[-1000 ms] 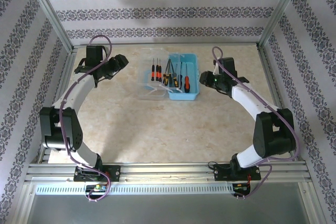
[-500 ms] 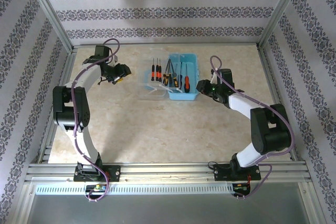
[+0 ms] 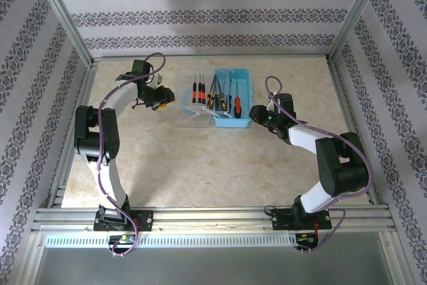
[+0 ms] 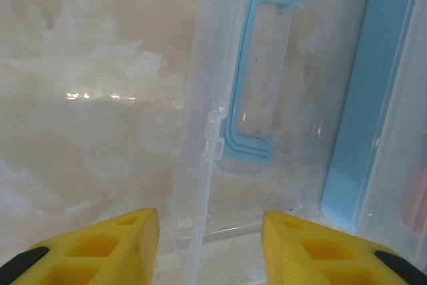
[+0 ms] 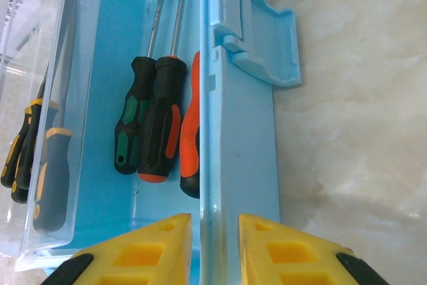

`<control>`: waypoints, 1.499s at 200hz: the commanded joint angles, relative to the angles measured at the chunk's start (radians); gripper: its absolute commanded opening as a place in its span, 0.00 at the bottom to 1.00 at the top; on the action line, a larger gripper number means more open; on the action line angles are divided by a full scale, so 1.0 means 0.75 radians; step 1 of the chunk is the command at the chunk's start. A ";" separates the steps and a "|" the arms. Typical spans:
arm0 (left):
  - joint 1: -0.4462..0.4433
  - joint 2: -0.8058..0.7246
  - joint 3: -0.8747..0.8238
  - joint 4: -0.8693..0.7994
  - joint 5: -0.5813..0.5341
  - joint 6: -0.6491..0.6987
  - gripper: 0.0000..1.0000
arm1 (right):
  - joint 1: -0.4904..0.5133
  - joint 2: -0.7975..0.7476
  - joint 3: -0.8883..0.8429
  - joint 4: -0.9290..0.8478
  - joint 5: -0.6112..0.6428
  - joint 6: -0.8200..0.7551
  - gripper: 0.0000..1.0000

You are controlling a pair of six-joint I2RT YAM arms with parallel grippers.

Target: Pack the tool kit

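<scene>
Two grippers in: my left gripper (image 4: 208, 221) stands apart astride the clear plastic lid (image 4: 213, 131) at its left edge, far centre. My right gripper (image 5: 215, 225) straddles the right wall of the light-blue plastic tool case (image 5: 240, 131); whether it's clamped I cannot tell.

left gripper (image 4: 210, 248): jaws held apart, clear lid (image 4: 205, 158) edge set between
blue latch (image 4: 257, 91): seen ahead
blue case (image 4: 363, 98): seen right

The case (image 5: 237, 165) is light blue, its lid (image 4: 200, 131) clear with a light blue handle (image 4: 247, 155). Inside the case lie screwdrivers (image 5: 160, 125) with black-and-orange, black-and-green and black-and-yellow handles. The table (image 3: 200, 158) under the case is marbled beige. Fingers (image 5: 143, 258) beside the case are yellow, black farther back. Walls (image 3: 200, 15) behind it are white with grey floral bands.
</scene>
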 commanded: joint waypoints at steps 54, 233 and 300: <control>-0.035 0.081 0.053 -0.109 -0.058 0.076 0.32 | 0.004 0.040 -0.024 0.102 -0.042 0.056 0.24; -0.078 0.075 0.109 -0.205 -0.230 0.128 0.00 | -0.060 -0.035 -0.053 0.062 -0.016 0.058 0.27; -0.127 -0.050 0.152 -0.291 -0.476 0.213 0.00 | -0.107 -0.001 -0.047 0.025 -0.005 0.072 0.28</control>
